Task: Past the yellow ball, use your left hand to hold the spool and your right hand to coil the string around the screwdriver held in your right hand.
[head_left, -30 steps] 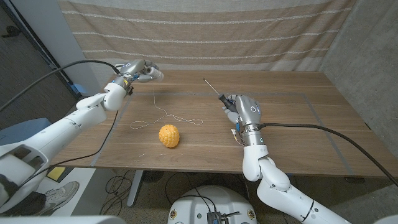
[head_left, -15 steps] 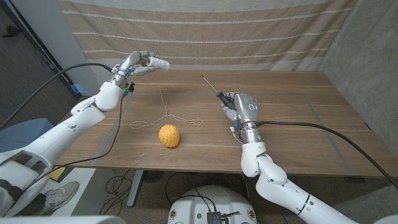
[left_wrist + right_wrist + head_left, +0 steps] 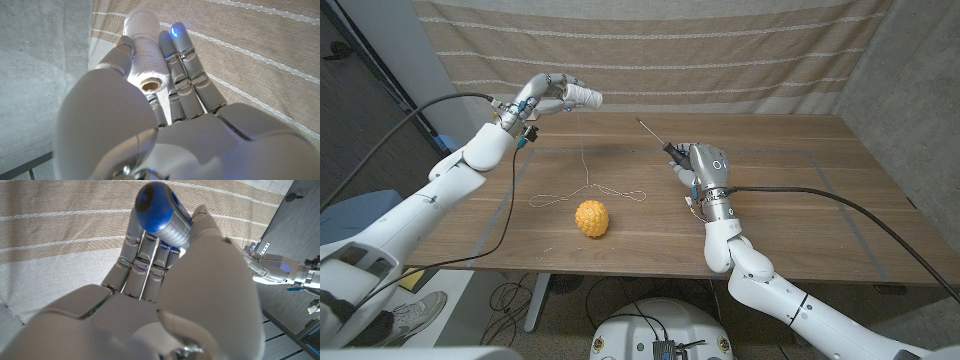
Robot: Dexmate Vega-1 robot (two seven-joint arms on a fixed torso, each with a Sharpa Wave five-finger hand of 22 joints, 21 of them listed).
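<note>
The left hand [image 3: 548, 95] is lifted above the counter's [image 3: 790, 215] far left corner, its fingers [image 3: 186, 65] clasped around a white spool [image 3: 582, 97] wound with pale thread; in the left wrist view the spool [image 3: 145, 57] sits between thumb and fingers with its hollow core end facing the camera. From the spool a thin string [image 3: 582, 160] drops to the counter and trails toward the near edge, ending in loose loops just beyond the yellow ball [image 3: 591, 217], which is knobbly and sits near the middle of the counter's near half. The right hand [image 3: 705, 175] stands right of centre with its fingers [image 3: 150, 250] wrapped round the blue-capped, grey ribbed handle of a screwdriver [image 3: 665, 148], so that hand is grasping the tool. The screwdriver's long axis runs from the hand toward the far edge and slants left, its thin shaft tip pointing roughly at the spool side. The relation that matters for the next move, as I judge it, is that the hanging string lies to the left of the shaft tip, well apart from it, with the slack loops nearer the right hand than the spool is. Coiling has not yet begun: no string touches the shaft. The tip would have to reach across to catch the line.
</note>
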